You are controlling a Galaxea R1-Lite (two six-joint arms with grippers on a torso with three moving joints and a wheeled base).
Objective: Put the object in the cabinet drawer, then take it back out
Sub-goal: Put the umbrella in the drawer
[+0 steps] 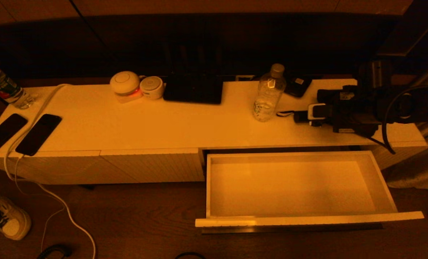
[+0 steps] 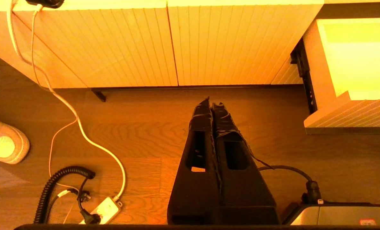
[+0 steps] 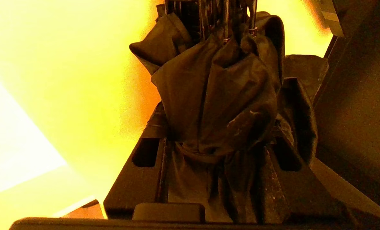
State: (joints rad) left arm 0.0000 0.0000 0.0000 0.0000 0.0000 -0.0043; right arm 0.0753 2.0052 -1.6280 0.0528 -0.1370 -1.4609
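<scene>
A black folded umbrella (image 3: 215,89) is clamped between the fingers of my right gripper (image 3: 218,127), which is shut on its bunched fabric. In the head view the umbrella (image 1: 307,114) is held level just above the right end of the cabinet top, handle and wrist strap pointing left, with the right gripper (image 1: 334,108) behind it. The cabinet drawer (image 1: 307,218) stands pulled out below it, its pale inside bare. My left gripper (image 2: 211,103) is shut on nothing, low over the wooden floor in front of the ribbed panels, with the drawer (image 2: 349,111) beside it.
A clear water bottle (image 1: 269,93) stands just left of the umbrella handle. A black slab (image 1: 193,88), two round white devices (image 1: 125,84), two phones (image 1: 37,133) and another bottle (image 1: 1,86) are on the cabinet top. Cables (image 2: 81,127), a power strip (image 2: 103,209) and a shoe (image 2: 3,143) lie on the floor.
</scene>
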